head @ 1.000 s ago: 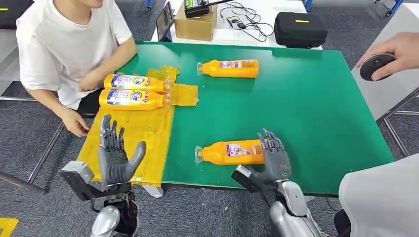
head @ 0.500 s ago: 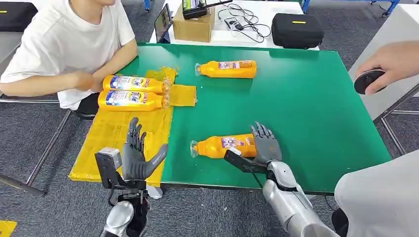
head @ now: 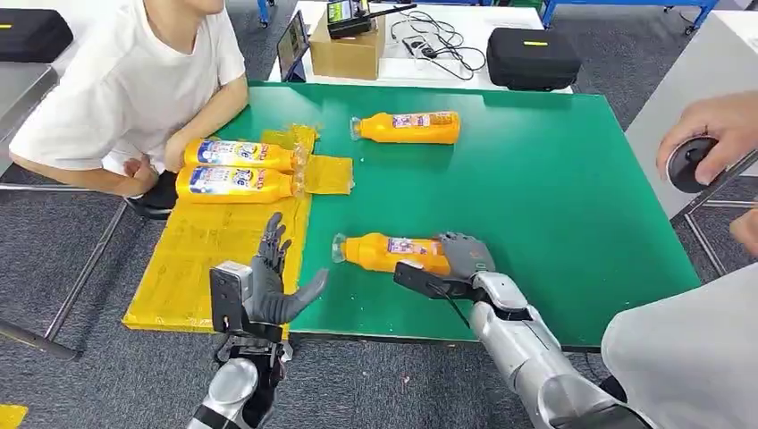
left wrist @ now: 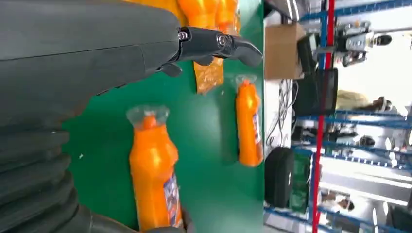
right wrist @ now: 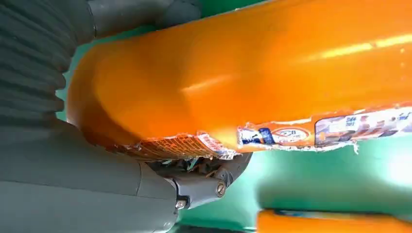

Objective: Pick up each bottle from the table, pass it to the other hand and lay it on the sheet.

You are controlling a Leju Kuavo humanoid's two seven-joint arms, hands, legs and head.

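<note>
My right hand (head: pixel 465 256) grips the base end of an orange bottle (head: pixel 389 253) and holds it on the green table (head: pixel 554 197), cap pointing toward the yellow sheet (head: pixel 214 241). The same bottle (right wrist: pixel 252 73) fills the right wrist view, with dark fingers (right wrist: pixel 204 182) wrapped under it. My left hand (head: pixel 273 286) is open, fingers spread, over the table's near edge beside the sheet; its wrist view shows the held bottle (left wrist: pixel 153 174). Two bottles (head: pixel 237 170) lie side by side on the sheet. Another bottle (head: pixel 407 127) lies at the far side of the table.
A person in a white shirt (head: pixel 125 80) sits at the table's left, hands near the sheet's far end. Another person's hand (head: pixel 715 134) holds a dark round device at the right edge. A cardboard box (head: pixel 350 49) and a black case (head: pixel 532 58) sit behind the table.
My right hand closed on the near bottle, which shifted slightly leftward. My left hand moved right and forward toward it, staying open. The camera view shifted slightly.
</note>
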